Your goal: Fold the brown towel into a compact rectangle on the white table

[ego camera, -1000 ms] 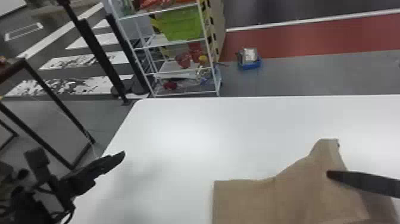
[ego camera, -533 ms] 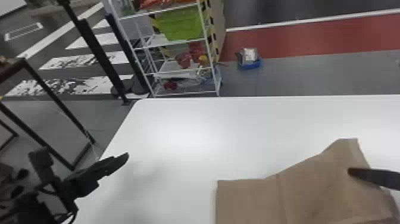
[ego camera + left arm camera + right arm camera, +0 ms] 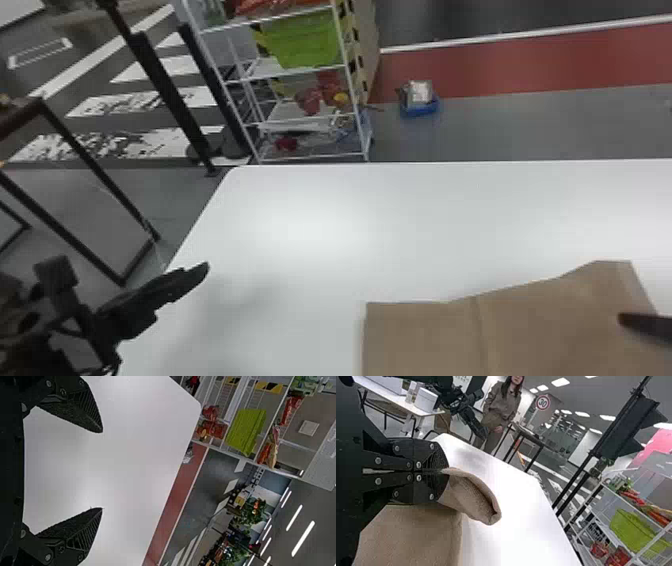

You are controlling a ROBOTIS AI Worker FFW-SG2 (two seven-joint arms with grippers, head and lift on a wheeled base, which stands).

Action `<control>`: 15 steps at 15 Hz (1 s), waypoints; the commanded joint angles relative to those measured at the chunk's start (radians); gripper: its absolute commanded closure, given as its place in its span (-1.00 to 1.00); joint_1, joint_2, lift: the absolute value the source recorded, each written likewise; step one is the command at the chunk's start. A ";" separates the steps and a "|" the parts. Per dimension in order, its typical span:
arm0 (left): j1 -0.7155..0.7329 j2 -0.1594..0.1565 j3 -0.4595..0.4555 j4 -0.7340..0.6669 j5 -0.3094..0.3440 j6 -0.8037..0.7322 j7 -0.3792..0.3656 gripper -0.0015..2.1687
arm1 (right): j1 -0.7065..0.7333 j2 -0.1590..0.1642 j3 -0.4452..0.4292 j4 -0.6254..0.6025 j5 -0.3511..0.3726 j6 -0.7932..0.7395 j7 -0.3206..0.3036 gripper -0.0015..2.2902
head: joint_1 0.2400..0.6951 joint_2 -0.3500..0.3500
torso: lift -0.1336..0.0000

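Now that the right gripper (image 3: 442, 471), jaws clamped on the brown towel (image 3: 545, 325), has shifted rightward in the head view, the towel at lower right looks more drawn out across the bench (image 3: 410, 225), likely readying a fold. Lower left, the left gripper (image 3: 101, 470) holds its jaws apart.

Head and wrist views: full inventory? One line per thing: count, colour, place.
towel: one, brown, on table, robot's right
table: one, white, before robot
rack: one, white, beyond table
bin: one, green, on rack
rack goods: several, red, lower shelves
tray: one, blue, floor beyond table
round sign: one, white and red, background
back table: one, white, background
left claw: one, black, open, by table's left edge
right claw: one, black, shut on towel
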 commanded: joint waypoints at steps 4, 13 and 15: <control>0.010 -0.011 0.000 -0.024 -0.002 0.010 -0.003 -0.80 | 0.045 -0.016 -0.005 0.008 0.100 0.005 0.016 0.23 | 1.00 1.00 | -0.85; 0.033 -0.031 0.000 -0.072 -0.011 0.038 -0.006 -0.80 | 0.074 -0.007 -0.005 -0.016 0.114 0.005 0.079 0.23 | 1.00 1.00 | -0.85; 0.033 -0.035 0.004 -0.092 -0.011 0.065 -0.010 -0.80 | 0.089 0.019 -0.031 -0.098 0.108 0.005 0.076 0.23 | 1.00 1.00 | -0.85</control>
